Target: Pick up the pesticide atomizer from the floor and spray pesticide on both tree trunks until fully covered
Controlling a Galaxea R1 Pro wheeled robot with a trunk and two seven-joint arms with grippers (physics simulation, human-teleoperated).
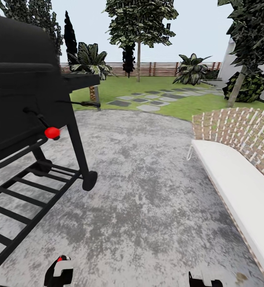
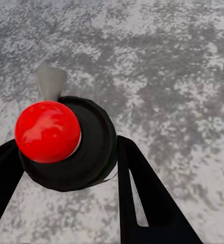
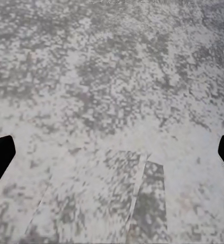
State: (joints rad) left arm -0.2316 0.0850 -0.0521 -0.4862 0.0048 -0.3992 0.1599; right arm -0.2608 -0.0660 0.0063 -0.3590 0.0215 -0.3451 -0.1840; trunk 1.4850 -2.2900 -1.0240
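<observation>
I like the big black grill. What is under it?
Under the grill sits a black slatted shelf over grey concrete floor, with two wheels showing. The grill body covers whatever lies further left.

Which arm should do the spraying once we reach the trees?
Left. The left gripper is shut on the pesticide atomizer, red top up, between its fingers. The right gripper is open and empty over the concrete floor. The nearest tree trunk stands on the near part of the lawn.

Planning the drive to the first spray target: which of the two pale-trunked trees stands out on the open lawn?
The tree straight ahead, its upright trunk rising from open grass before the fence. The other tree, far right, leans beside a dark shrub.
</observation>
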